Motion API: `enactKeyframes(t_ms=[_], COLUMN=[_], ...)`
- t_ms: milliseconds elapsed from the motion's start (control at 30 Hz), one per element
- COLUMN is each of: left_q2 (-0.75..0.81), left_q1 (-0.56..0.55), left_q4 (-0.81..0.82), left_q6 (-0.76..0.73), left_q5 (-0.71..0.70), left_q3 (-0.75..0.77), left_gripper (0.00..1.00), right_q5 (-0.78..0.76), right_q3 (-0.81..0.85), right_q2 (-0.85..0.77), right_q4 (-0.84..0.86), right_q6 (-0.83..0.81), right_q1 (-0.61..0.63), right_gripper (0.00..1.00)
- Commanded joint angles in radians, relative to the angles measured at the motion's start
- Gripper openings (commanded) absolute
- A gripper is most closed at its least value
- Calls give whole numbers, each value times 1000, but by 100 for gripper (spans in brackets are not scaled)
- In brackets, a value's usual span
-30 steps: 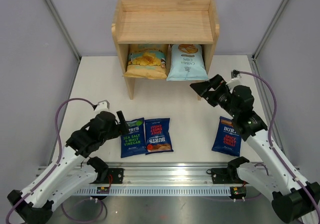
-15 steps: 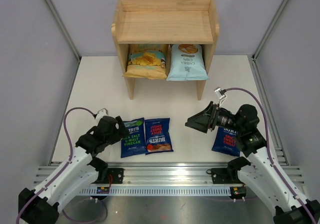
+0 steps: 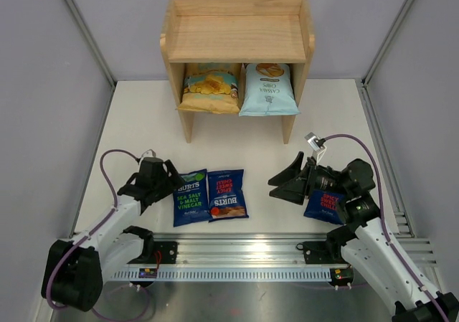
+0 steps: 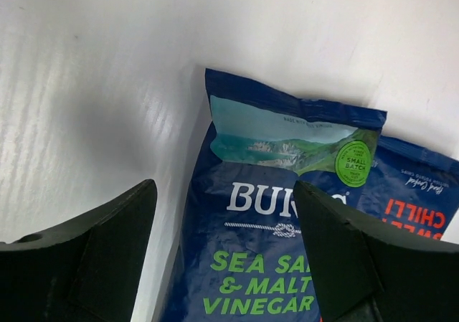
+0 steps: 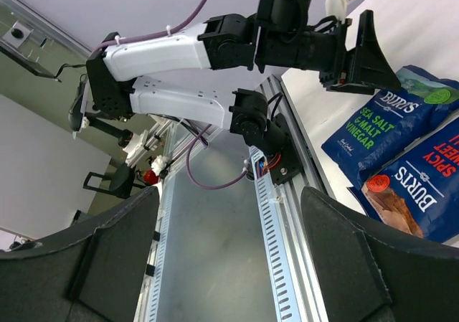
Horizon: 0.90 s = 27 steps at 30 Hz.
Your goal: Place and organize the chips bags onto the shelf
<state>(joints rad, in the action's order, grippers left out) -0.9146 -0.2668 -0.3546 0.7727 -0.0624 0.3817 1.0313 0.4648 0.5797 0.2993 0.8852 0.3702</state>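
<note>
On the shelf, the lower tier holds a yellow-and-teal bag and a pale blue cassava bag. Its upper tier is bare. Three dark blue Burts chips bags lie flat on the table: sea salt, sweet chilli, and one at the right. My left gripper is open just over the sea salt bag's left half, gripping nothing. My right gripper is open and empty, pointing left beside the right bag.
The aluminium rail with both arm bases runs along the table's near edge. Grey walls and frame posts close in the left, right and back sides. White tabletop lies between the shelf and the bags.
The left gripper has drawn back and dropped low at the sea salt bag's left edge. The right gripper has come away from the shelf, now pointing left.
</note>
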Motion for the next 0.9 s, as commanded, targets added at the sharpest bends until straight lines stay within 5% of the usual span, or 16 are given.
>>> enactKeyframes(t_ms=[0, 367, 533, 867], left_q2=[-53, -152, -115, 232], left_q1=[12, 15, 15, 12], left_q4=[127, 190, 175, 22], left_q6=[-26, -23, -7, 46], left_q5=[53, 49, 47, 41], left_q3=[-12, -12, -10, 43], left_gripper=[77, 45, 5, 0], right_q5=[33, 32, 26, -121], right_q3=[3, -5, -2, -37], right_q2=[-12, -90, -95, -18], right_q4=[50, 12, -5, -40], right_q6=[-12, -3, -6, -2], right_q1=[-4, -4, -5, -2], right_gripper=[87, 85, 85, 82])
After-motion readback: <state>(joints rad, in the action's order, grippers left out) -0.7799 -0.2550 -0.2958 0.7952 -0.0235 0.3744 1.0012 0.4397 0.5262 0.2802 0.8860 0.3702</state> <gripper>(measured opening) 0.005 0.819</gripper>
